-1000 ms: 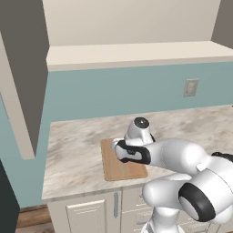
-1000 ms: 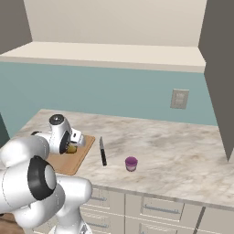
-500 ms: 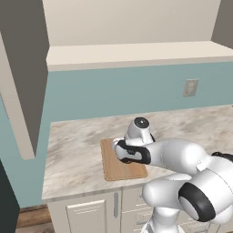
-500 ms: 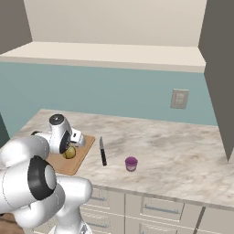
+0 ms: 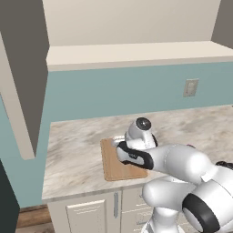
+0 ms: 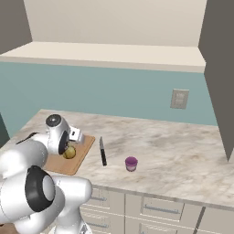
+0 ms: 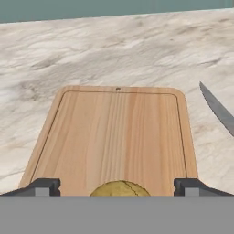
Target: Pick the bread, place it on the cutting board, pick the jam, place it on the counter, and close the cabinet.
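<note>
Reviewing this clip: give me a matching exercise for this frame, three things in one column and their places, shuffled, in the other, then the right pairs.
Things:
1. small round golden-brown bun
2. dark-handled knife
3. small purple-pink jam jar

Places:
A. on the marbled stone counter, right of the knife
B. on the light-brown wooden cutting board, between the open fingers
C. on the counter, just right of the board

Pairs: 1-B, 2-C, 3-A

Both base views look down from behind at the cutting board [image 5: 119, 168], which the hand view frames closely.
</note>
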Available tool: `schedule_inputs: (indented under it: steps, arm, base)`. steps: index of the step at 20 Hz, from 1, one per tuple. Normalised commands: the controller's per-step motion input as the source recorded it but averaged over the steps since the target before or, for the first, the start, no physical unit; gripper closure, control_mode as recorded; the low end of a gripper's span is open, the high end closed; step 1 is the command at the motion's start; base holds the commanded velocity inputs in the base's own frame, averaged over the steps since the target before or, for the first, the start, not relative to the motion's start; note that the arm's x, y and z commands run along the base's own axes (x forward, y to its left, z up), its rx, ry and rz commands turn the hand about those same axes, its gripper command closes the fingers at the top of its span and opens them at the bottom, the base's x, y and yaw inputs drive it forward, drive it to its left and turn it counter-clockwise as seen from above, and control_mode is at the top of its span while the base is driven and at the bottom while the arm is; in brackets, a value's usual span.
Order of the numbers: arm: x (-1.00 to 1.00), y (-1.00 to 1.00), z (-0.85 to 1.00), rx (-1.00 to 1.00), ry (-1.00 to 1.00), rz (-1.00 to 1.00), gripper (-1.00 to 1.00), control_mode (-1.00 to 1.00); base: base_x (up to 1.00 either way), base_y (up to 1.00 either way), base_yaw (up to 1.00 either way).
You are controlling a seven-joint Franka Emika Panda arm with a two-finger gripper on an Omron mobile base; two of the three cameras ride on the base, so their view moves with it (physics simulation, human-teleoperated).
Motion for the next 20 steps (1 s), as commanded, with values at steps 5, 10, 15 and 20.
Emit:
schedule_inputs:
  steps: [5, 10, 15, 20]
  arm:
    - [0.00, 0.00, 0.44, 0.00, -0.07, 0.00, -1.00, -1.00]
    - [0.00, 0.00, 0.51, 0.00, -0.07, 0.00, -1.00, -1.00]
    - [0.00, 0.00, 0.50, 0.00, -0.06, 0.00, -1.00, -1.00]
    - [-0.07, 0.05, 0.46, 0.00, -0.07, 0.00, -1.00, -1.00]
  base:
    - [0.00, 0.00, 0.00]
    - [0.00, 0.00, 0.00]
    - [0.00, 0.00, 0.00]
    - [0.00, 0.00, 0.00]
